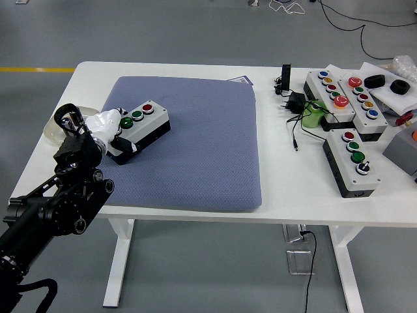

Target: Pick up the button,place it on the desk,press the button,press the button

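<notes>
The button box point(138, 124), a white-lidded black unit with a red and two green buttons, is held tilted above the blue-grey pad point(195, 150) near its left edge. The left hand point(109, 127) is at the box's near-left end, its white-covered fingers point(111, 119) curled over that end and touching the lid; the thumb side is hidden, but the hand is closed on the box.

Judgement: the pick-up step is in hand, with the box already raised off the pad. The next move calls for a firm hold and a level transfer to bare white table point(287, 182), most of which lies to the right.

The right hand is out of view. Several other button boxes point(352, 160) sit at the table's right, well apart.
</notes>
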